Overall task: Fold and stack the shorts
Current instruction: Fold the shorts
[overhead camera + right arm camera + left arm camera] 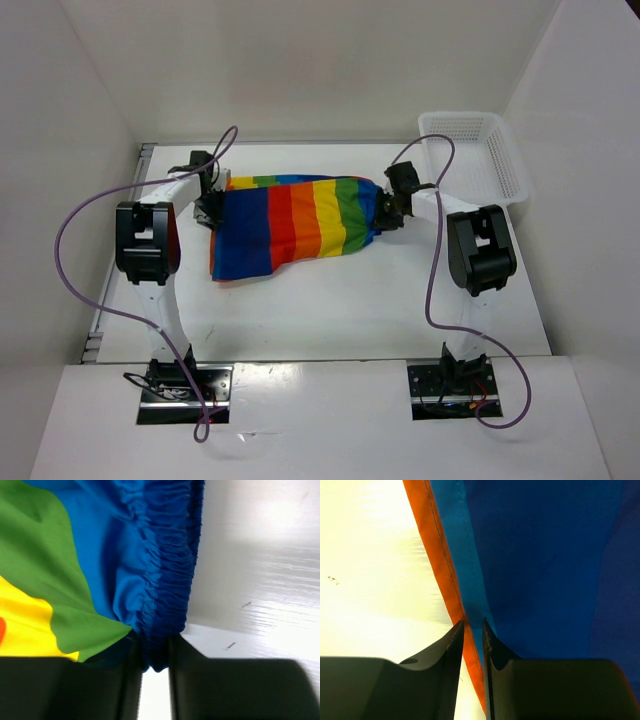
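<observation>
Soft rainbow-striped fabric shorts (295,225) are spread on the white tabletop (330,310), mid-table and a bit toward 12 o'clock. Long axis runs 9-to-3, spanning both arms.

Left gripper (213,207) is at the 9 o'clock end. Jaws are narrow, part open over the orange stitched hem (437,555) beside the blue panel. Right gripper (385,212) is at the 3 o'clock end. Jaws are narrow, clamped on the gathered blue elastic band (170,555). Each arm is nearest its own end; neither is near the middle.

My read: with only the 3 o'clock end held, the next move is a fold across the long axis, one end carried along the 9–3 line onto the other. The 9 o'clock half reaches further toward 6 o'clock than the other half, and that low corner may trail.

Room: bare table toward 6 o'clock, ample. White plastic mesh basket (500,150) is in the 2 o'clock corner, near the right wrist. Mind it on any lift or swing on that side.
</observation>
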Available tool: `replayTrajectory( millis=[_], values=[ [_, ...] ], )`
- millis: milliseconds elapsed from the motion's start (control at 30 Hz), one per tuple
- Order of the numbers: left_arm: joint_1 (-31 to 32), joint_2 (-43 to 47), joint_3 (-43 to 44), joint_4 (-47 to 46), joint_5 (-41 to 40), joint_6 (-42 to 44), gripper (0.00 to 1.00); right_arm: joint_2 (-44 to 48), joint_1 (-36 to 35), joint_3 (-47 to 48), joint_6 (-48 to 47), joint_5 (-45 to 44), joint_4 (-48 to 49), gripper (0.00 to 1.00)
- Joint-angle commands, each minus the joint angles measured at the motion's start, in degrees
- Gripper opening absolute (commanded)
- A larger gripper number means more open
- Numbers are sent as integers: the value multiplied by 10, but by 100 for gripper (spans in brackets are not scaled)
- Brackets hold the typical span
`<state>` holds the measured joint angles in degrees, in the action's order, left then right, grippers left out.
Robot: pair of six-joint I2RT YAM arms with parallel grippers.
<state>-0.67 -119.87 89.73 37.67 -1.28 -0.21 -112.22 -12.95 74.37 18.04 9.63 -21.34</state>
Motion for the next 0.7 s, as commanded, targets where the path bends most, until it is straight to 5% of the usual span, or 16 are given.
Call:
replayTrajectory(
  millis=[0, 167, 333, 500, 667],
  values=[
    [-3, -9, 28, 11, -6, 2, 29, -2, 1, 3, 1, 16, 10, 22],
    [29, 31, 96, 40, -37, 2, 33, 17, 1, 3, -36, 11, 10, 2],
    [136, 65, 162, 46, -85, 2, 36, 39, 1, 8, -68, 6, 10, 0],
    [236, 0, 181, 35, -7, 2, 37, 67, 1, 14, -100, -15, 5, 0],
    [249, -99, 238, 35, 96, 2, 32, 108, 1, 9, -123, -22, -1, 0]
  ],
)
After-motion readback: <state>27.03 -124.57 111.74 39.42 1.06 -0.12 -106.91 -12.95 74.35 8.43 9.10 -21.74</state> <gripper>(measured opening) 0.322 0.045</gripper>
